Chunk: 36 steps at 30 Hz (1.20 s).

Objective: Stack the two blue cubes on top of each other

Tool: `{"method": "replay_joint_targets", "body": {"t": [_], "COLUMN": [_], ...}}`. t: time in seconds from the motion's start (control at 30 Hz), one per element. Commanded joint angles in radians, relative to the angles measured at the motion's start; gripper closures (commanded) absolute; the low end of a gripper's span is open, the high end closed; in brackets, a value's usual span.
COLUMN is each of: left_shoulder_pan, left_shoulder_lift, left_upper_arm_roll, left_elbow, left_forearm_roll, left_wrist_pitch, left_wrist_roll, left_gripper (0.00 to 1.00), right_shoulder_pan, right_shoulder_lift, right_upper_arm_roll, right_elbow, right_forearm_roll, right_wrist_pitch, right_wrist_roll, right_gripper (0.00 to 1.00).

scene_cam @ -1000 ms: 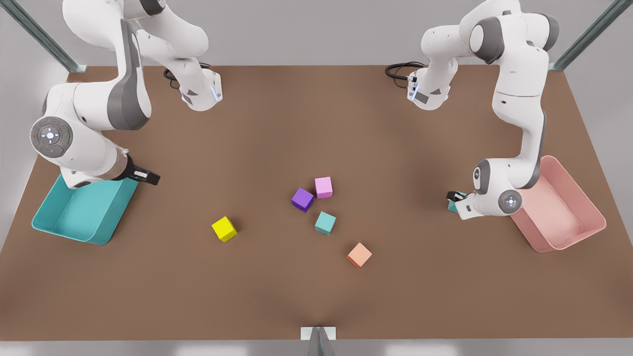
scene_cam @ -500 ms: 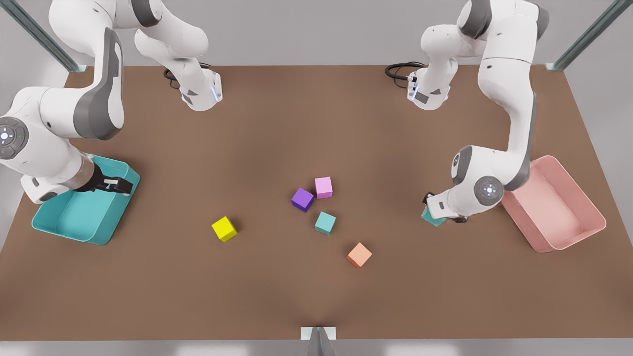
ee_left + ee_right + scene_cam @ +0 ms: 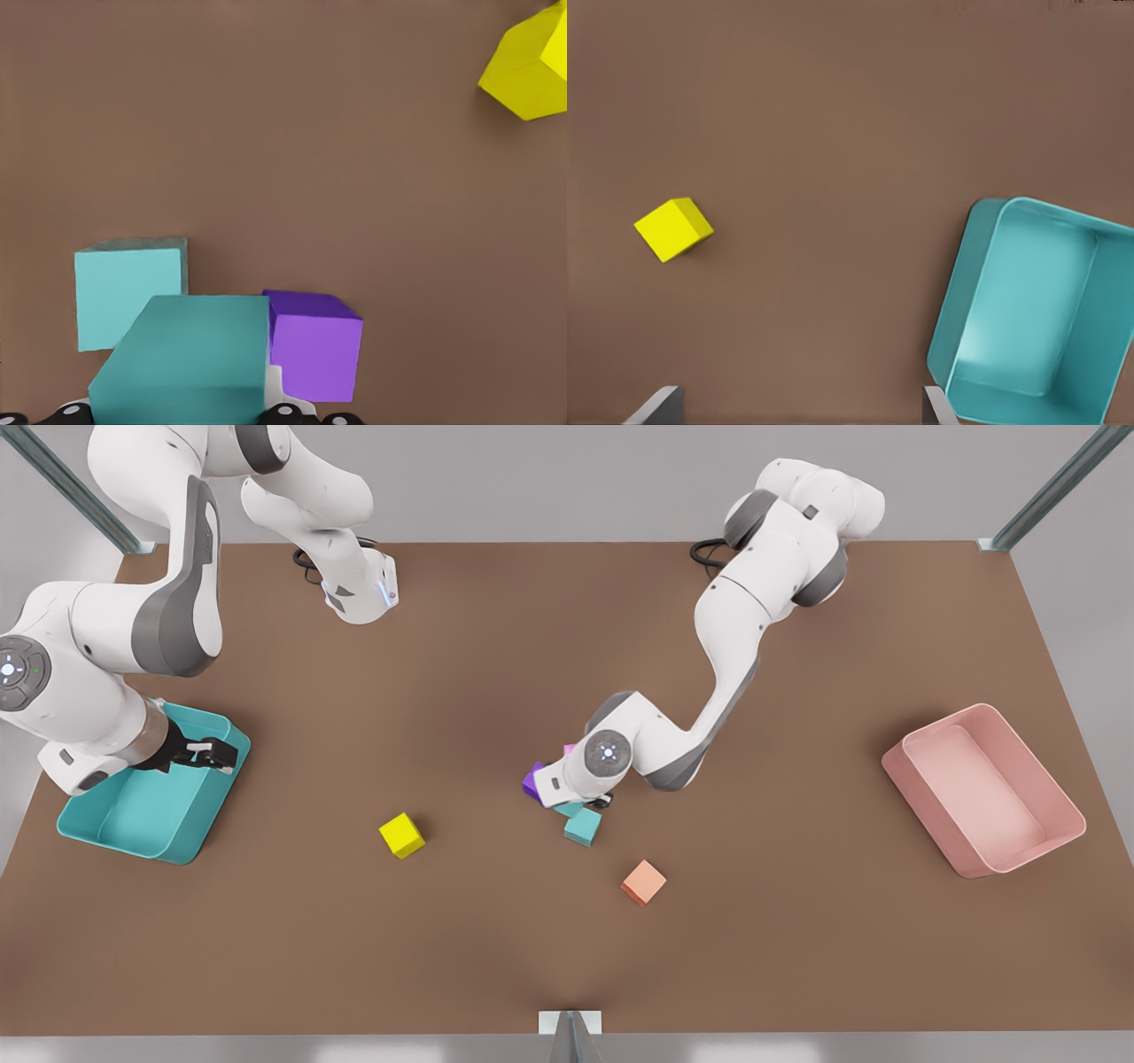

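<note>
In the front view my left gripper (image 3: pixel 580 808), carrying one teal cube (image 3: pixel 569 809), has swung from near the pink bin (image 3: pixel 983 788) to just above the other teal cube (image 3: pixel 582 826), the left wrist view shows the held cube (image 3: pixel 186 359) clamped beside the purple cube (image 3: pixel 314 343), and in the right wrist view my right gripper (image 3: pixel 802 403) waits open-fingered by the teal bin (image 3: pixel 1032 305).

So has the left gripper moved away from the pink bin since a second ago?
Yes. The left gripper, holding a blue cube, moved toward the front view's left, away from the pink bin.

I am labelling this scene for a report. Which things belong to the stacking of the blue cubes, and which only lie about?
Belong to the job:
- held blue cube, in the left gripper
- resting blue cube

Lying about:
- purple cube
- yellow cube
- orange cube
- teal bin, under the waiting right gripper
- pink bin
</note>
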Motion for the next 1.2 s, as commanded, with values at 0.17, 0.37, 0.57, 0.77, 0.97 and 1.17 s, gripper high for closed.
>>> {"method": "replay_joint_targets", "body": {"t": [0.17,0.37,0.57,0.77,0.97,1.17], "left_shoulder_pan": [0.017,0.026,0.033,0.033,0.035,0.303], "left_shoulder_lift": [0.005,0.006,0.008,0.020,-0.191,-0.542], "left_upper_arm_roll": [0.005,0.009,0.009,0.009,-0.003,0.014], "left_elbow": [0.010,0.002,-0.007,-0.007,0.039,-0.185], "left_forearm_roll": [-0.003,0.031,0.031,0.032,0.029,0.112], "left_wrist_pitch": [0.037,0.026,0.014,0.015,-0.458,-0.647], "left_wrist_roll": [-0.570,-0.571,-0.571,-0.571,-0.562,0.037], "left_gripper": [0.31,0.31,0.30,0.00,0.00,0.00], "right_shoulder_pan": [0.000,0.003,0.002,0.002,0.002,0.002], "right_shoulder_lift": [0.014,0.029,0.028,0.029,0.034,0.034], "right_upper_arm_roll": [0.000,0.001,0.001,0.001,0.001,0.001], "right_elbow": [0.011,0.019,0.025,0.027,0.027,0.027], "right_forearm_roll": [0.003,-0.007,0.003,-0.004,0.000,0.002], "right_wrist_pitch": [-0.007,-0.007,-0.007,-0.005,-0.005,-0.005], "right_wrist_roll": [-0.094,-0.096,-0.094,-0.096,-0.096,-0.094], "right_gripper": [0.00,0.00,0.00,0.00,0.00,0.00]}}
